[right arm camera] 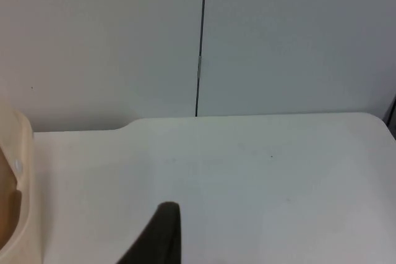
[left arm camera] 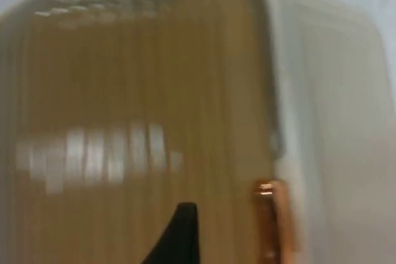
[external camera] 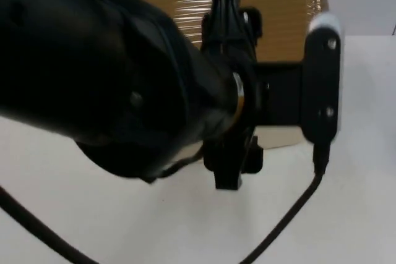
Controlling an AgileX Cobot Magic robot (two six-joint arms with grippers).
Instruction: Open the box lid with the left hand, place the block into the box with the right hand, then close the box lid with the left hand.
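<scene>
The left arm point(external camera: 105, 85) looms over the table point(external camera: 185, 227), hiding most of the box point(external camera: 278, 10). The left gripper point(external camera: 230, 4) hangs at the ribbed brown lid point(left arm camera: 136, 122); its grip cannot be told. The lid's ribs run away from the gripper. The right arm waits, the box's cream edge point(right arm camera: 15, 177) beside it.

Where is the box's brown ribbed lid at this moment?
In the top view the lid stands at the far middle of the white table, behind the left arm, above the box's cream base. The left wrist view shows it close ahead.
</scene>
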